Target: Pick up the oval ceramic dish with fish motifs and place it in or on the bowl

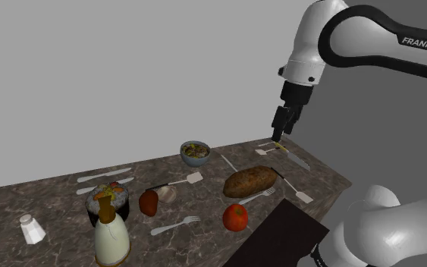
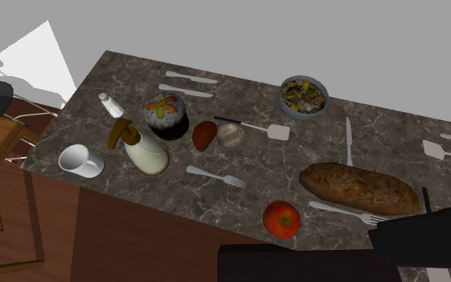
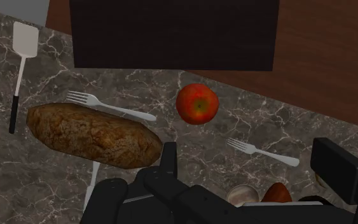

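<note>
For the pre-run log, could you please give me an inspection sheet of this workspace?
Surface: dark marbled counter, crowded.
Job's things: small pale dish and blue-grey filled bowl, apart, untouched.
Clutter: bread loaf, apple, bottle, mug, shaker, forks, knives, spatulas.
Grippers: gripper open, holding nothing, hovering over the counter's end at the shoulder view's right, near a spatula.
Cables: nothing seen on the counter.
Surroundings: grey wall, brown floor, dark stand.
</note>
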